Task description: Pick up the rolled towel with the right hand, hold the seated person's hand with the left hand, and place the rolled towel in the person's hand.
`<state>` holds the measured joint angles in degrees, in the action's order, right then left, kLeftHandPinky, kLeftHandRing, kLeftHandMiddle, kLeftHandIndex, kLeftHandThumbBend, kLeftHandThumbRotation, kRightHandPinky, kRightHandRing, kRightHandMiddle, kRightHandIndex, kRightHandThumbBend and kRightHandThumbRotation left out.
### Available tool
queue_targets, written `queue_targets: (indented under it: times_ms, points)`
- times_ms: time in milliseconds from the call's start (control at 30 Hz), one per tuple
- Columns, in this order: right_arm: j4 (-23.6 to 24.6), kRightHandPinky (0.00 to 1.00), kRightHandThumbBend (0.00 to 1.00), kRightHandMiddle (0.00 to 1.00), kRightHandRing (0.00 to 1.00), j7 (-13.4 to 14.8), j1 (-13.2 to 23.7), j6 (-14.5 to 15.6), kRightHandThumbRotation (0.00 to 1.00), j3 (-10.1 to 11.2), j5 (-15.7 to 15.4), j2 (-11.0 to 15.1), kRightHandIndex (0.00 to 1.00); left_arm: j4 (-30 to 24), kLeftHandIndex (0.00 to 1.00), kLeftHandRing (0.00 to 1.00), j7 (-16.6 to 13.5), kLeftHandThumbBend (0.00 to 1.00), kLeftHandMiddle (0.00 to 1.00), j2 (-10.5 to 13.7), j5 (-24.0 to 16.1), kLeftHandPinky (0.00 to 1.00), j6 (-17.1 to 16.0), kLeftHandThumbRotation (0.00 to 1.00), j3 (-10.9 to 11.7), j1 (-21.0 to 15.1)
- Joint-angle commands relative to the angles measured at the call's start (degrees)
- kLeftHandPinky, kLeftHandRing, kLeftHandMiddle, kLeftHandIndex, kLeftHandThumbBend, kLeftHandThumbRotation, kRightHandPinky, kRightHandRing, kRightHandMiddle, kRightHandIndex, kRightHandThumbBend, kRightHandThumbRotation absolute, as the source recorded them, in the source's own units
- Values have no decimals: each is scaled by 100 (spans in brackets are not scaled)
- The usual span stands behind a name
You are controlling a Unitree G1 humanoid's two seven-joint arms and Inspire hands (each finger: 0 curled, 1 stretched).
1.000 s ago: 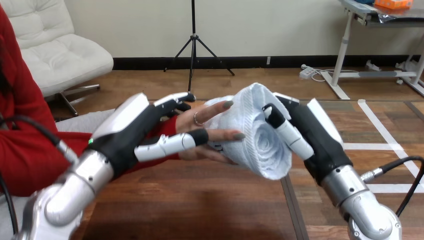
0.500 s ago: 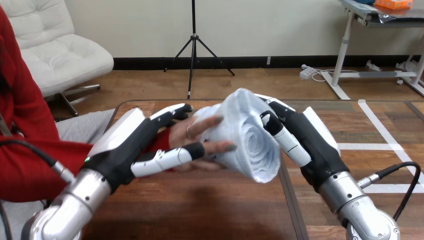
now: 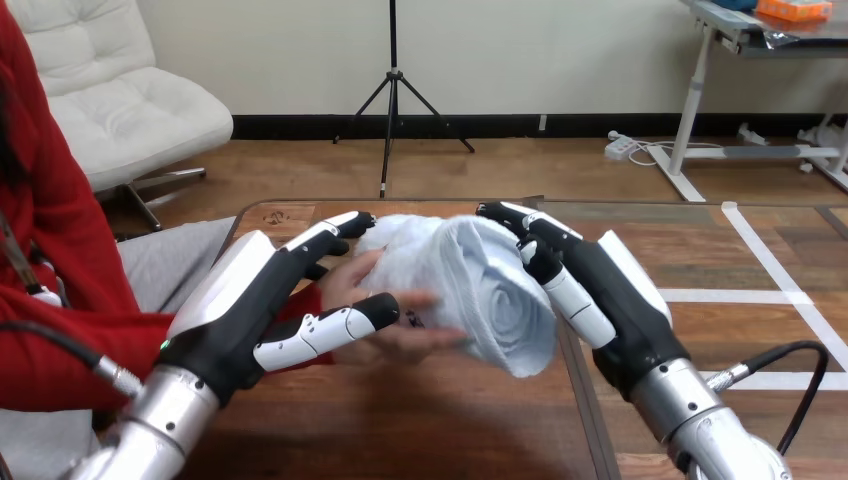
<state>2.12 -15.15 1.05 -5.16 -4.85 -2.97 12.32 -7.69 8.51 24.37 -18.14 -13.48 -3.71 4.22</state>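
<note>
rolled towel [image 3: 480, 285] clamped in right hand [image 3: 610, 295], thumb on spiral end, fingers [image 3: 520, 215] partly hidden behind; towel against person's hand [image 3: 362, 285], blurred, grip unclear; left hand [image 3: 250, 300] open beside that hand, above table [image 3: 400, 425]

White rolled towel [image 3: 470, 290], spiral end toward camera, tilted, lying against the person's hand [image 3: 347, 283].

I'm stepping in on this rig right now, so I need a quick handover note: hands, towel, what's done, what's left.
Left hand: open beside the person's hand, above the table.
Right hand: fingers and thumb curled on the rolled towel, held off the table.
Rolled towel: against the person's hand; whether their fingers have closed on it is unclear.
Done: pickup, left hand brought to person's hand, towel brought in.
Left: right hand lets go once the person has it, probably then backs off.
</note>
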Motion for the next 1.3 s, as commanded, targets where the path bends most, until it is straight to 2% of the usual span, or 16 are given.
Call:
queue_targets:
  times_ms: [0, 233, 400, 467, 600, 800, 1067, 1267]
  points:
    - [327, 80, 100, 86, 86, 1, 64, 32, 100, 55, 182, -87, 85, 114, 84, 82, -414, 100, 85, -218, -33, 70, -304, 100, 129, -64]
    - [356, 81, 100, 87, 87, -58, -61, -1, 100, 90, 341, -99, 86, 268, 85, 84, -759, 100, 86, -417, -60, 73, -546, 100, 119, 56]
    - [410, 81, 100, 87, 86, -45, -195, 40, 100, 116, 397, -104, 86, 482, 84, 85, -1140, 100, 86, -718, 6, 81, -847, 100, 112, 172]
    - [415, 81, 100, 87, 86, -51, -231, 44, 100, 127, 432, -107, 86, 560, 84, 87, -1242, 100, 87, -787, 24, 89, -968, 100, 102, 200]
    - [393, 81, 100, 86, 86, -64, -323, 2, 100, 168, 509, -103, 86, 738, 84, 90, -1609, 99, 88, -953, -143, 95, -1231, 100, 69, 278]
    - [421, 80, 100, 86, 85, -76, -480, -4, 100, 226, 600, -83, 85, 907, 86, 95, -2107, 96, 91, -1142, -469, 99, -1489, 100, 23, 407]
    - [522, 79, 100, 86, 84, -135, -707, -57, 100, 276, 666, -25, 85, 1024, 91, 99, -2311, 90, 97, -1267, -566, 100, -1733, 100, -50, 602]
    - [624, 79, 100, 86, 84, -285, -896, -18, 100, 354, 989, -72, 86, 1051, 93, 100, -2409, 88, 98, -1435, -537, 100, -1891, 100, -109, 768]
